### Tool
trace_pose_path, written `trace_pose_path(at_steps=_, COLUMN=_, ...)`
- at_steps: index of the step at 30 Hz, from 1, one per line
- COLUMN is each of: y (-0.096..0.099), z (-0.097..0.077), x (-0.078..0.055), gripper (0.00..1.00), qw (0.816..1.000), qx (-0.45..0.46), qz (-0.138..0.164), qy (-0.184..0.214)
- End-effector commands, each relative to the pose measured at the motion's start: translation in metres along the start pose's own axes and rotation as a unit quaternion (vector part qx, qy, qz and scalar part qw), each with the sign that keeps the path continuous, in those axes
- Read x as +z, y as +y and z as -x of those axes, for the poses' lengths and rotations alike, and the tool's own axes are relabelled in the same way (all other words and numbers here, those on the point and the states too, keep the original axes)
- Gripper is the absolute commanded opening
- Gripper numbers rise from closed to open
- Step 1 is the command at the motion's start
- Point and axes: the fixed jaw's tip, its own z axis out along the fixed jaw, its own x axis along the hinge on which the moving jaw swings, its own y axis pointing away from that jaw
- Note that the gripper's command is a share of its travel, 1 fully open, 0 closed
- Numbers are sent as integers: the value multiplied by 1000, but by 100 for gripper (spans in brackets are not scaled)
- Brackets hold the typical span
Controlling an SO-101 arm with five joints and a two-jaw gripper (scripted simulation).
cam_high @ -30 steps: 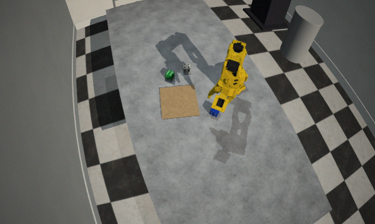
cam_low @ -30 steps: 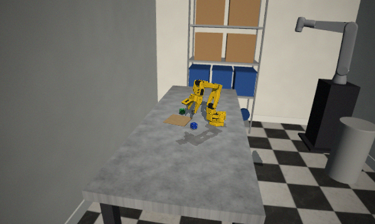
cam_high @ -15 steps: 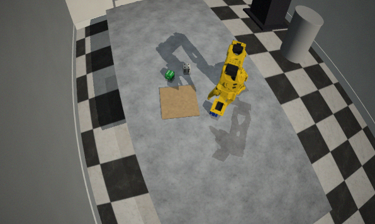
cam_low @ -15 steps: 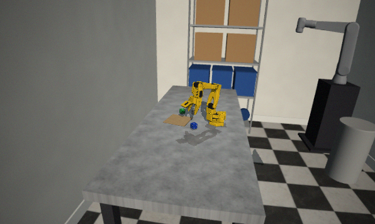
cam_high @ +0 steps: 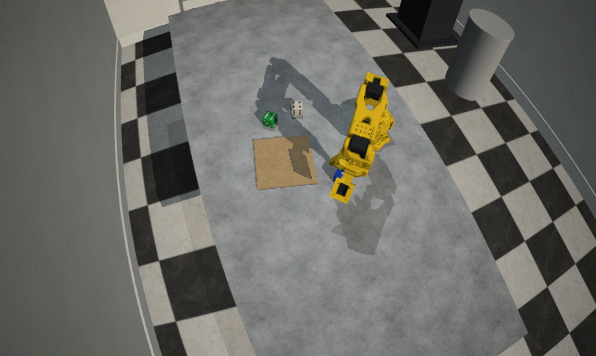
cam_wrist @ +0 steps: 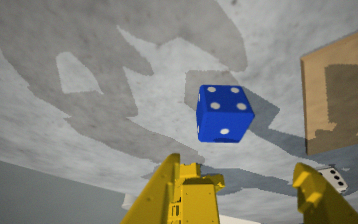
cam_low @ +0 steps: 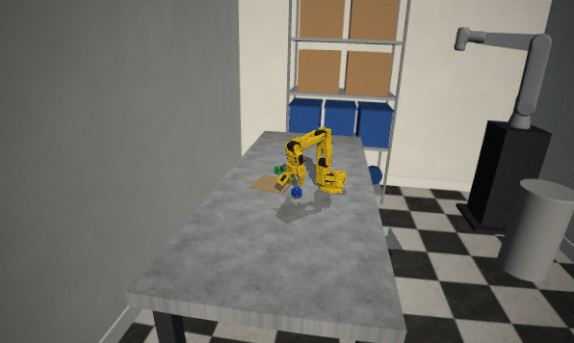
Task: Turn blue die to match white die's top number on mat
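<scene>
The blue die (cam_high: 338,175) (cam_low: 296,193) (cam_wrist: 224,114) lies on the grey table, a little off the right edge of the tan mat (cam_high: 282,162) (cam_low: 264,183) (cam_wrist: 330,100). In the wrist view one of its faces shows four pips. My yellow gripper (cam_wrist: 237,165) (cam_high: 341,186) (cam_low: 291,182) is open and empty, and hangs just above the blue die without touching it. The white die (cam_high: 297,109) (cam_wrist: 334,179) and the green die (cam_high: 269,119) (cam_low: 278,169) stand on the table beyond the mat, close together but apart.
The arm's base (cam_low: 330,179) stands on the table to the right of the mat. A grey bin (cam_high: 477,55) and a black pedestal (cam_high: 427,20) stand on the floor off the table's right side.
</scene>
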Motion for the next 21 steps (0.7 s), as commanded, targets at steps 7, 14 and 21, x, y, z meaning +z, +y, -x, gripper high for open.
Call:
trace_pose_path(at_steps=7, y=1, z=4, x=0, gripper=35, qw=1000, qx=0, qz=0, qy=1)
trace_pose_path(at_steps=14, y=1, z=4, x=0, gripper=35, qw=1000, qx=0, qz=0, qy=1)
trace_pose_path(at_steps=21, y=1, z=4, x=0, gripper=35, qw=1000, qx=0, qz=0, qy=1)
